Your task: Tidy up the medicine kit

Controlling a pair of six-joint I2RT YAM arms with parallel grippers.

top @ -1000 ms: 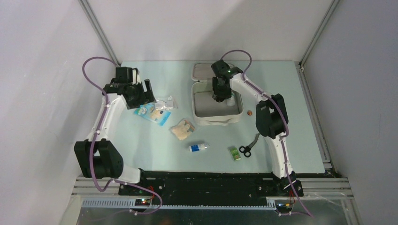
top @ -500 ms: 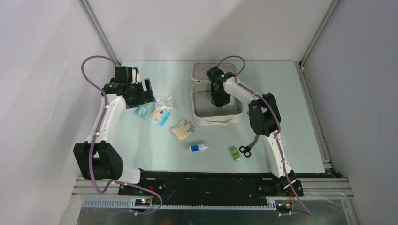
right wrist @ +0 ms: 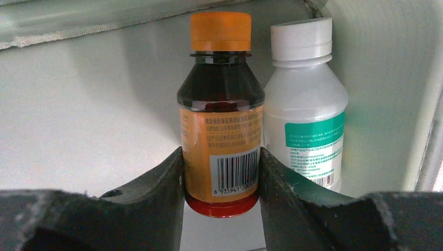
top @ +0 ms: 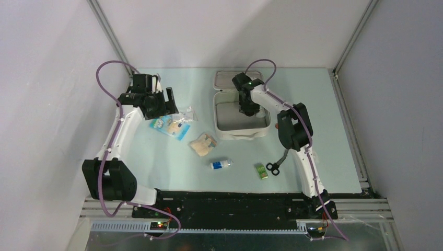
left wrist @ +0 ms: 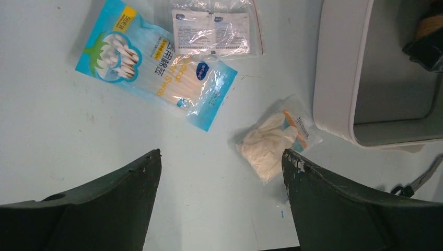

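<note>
Top view, kit [top: 237,135]: white case, open at upper centre, lid laid back behind it.
Top view, right gripper [top: 245,108]: down inside the kit.
Top view, left gripper [top: 163,104]: upper left, above the table.
Left wrist, fingers: spread wide, holding nothing.
Left wrist, swab pack [left wrist: 156,68]: blue, Chinese print I can't read; sachets [left wrist: 217,34] overlap its top edge.
Left wrist, glove bag [left wrist: 274,144]: just beside the kit's wall.
Right wrist, brown bottle [right wrist: 222,130]: orange cap, barcode starting 6 935941, pinched between the right fingers.
Right wrist, white bottle [right wrist: 305,104]: green-banded label, close against the brown bottle's right.

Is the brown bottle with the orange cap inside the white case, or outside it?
Inside. The brown bottle, held by the right gripper, is beside a white bottle, with the medicine kit's grey walls around both.
</note>
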